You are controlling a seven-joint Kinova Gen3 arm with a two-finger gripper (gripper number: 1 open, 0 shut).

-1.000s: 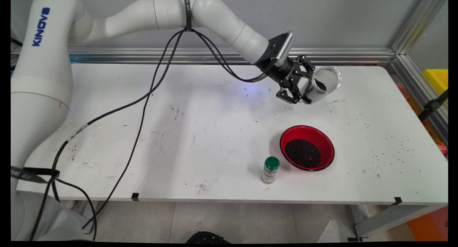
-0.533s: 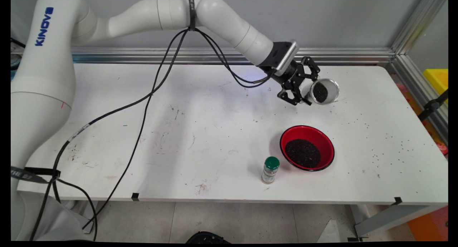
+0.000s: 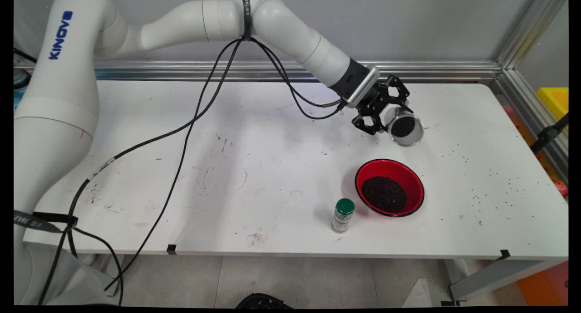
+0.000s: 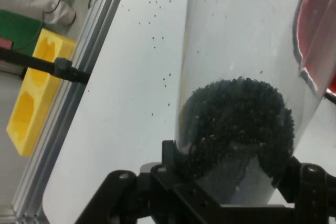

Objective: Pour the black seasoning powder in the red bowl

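Three things matter on the bench [image 3: 254, 177], taken from its near edge back. Closest to that edge, right of centre, a small shaker [image 3: 342, 215] with a green cap stands upright. Just beside it on the right, apart from it, sits a red bowl [image 3: 389, 187] with a heap of dark grains in it. Loose grains are scattered over the right part of the bench.

Farther back, toward the far right corner, the end effector [image 3: 386, 115] is clamped on a clear jar [image 3: 403, 126], held clear of the surface. The jar is tipped well over, its open mouth facing the near edge and downward, toward the bowl but short of its far rim. In the hand view the fingers [image 4: 173, 161] press on the jar [image 4: 247, 77] near its closed end, and dark grains [image 4: 236, 124] lie banked against that end; the bowl's red rim [image 4: 310, 35] shows through the clear wall at the right.

As a judgement: the jar looks rigid and smooth-walled, so it could slip or turn in a two-finger pinch, and if it is glass it would break in a fall; I cannot tell glass from plastic. With so few grains inside it is probably light, though the load shifts as it tilts. The grip low on the cylinder, across its width, seems a sound place to hold, leaving the mouth free.

Behind the bench runs a metal rail [image 3: 227, 70] along the wall.
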